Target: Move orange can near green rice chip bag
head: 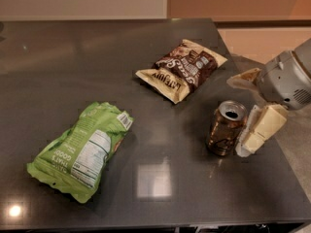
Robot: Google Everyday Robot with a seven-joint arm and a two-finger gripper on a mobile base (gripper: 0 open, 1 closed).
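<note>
The small brownish-orange metal drink can [226,128] stands upright on the dark grey table [73,57], well apart from the crinkled lime-green snack bag [80,150] at left. The end effector [237,114], fingers spread wide, sits just beside the can's right side.

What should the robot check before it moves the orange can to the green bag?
1. Orange can standing upright: ok.
2. Gripper close beside the can's right side: ok.
3. Gripper holding the can: not yet.
4. Green rice chip bag in view, far left of the can: ok.
5. Nothing lying on the table between can and green bag: ok.
6. Brown chip bag behind that path: ok.
</note>
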